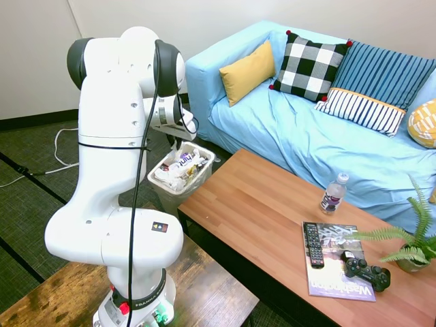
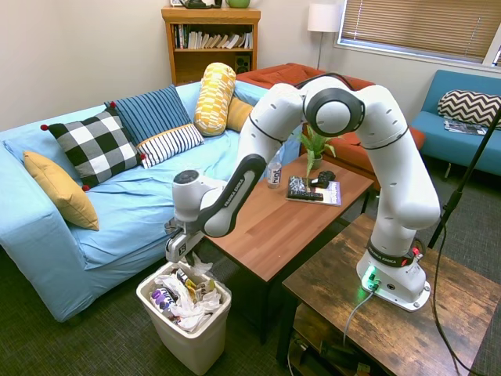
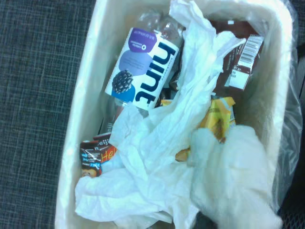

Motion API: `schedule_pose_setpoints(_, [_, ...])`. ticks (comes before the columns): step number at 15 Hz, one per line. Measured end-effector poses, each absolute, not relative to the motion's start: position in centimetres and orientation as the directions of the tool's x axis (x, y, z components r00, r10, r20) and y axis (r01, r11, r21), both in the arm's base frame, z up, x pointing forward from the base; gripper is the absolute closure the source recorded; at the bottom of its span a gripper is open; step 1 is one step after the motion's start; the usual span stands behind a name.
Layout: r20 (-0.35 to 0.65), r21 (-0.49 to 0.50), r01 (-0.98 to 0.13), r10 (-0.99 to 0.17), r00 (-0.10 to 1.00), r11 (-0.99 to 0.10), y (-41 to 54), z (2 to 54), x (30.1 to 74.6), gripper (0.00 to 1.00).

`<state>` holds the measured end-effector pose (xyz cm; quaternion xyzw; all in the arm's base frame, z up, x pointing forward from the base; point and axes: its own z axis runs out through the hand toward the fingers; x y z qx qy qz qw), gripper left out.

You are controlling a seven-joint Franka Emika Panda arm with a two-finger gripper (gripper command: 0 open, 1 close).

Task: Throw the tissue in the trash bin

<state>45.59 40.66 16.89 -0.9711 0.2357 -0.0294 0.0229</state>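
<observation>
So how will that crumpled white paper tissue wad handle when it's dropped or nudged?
The crumpled white tissue wad looks soft and creased, so probably floppy and very light. Its irregular shape suggests it won't roll. It would likely settle on the crumpled paper already filling the white-rimmed translucent trash bin rather than bounce.

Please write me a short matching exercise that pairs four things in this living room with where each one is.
Things:
1. tissue
2. trash bin
3. remote control
4. yellow cushion

Places:
a. on the blue sofa
b. on the magazine
c. just above the bin
d. on the floor beside the coffee table

Pairs: 1-c, 2-d, 3-b, 4-a
</observation>
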Motion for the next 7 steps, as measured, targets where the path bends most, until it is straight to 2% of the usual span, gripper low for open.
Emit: schedule_pose_setpoints(7, [0.061, -0.053, -0.466, -0.469, 0.881, -0.883, 39.9, 16.9, 47.1, 0.00])
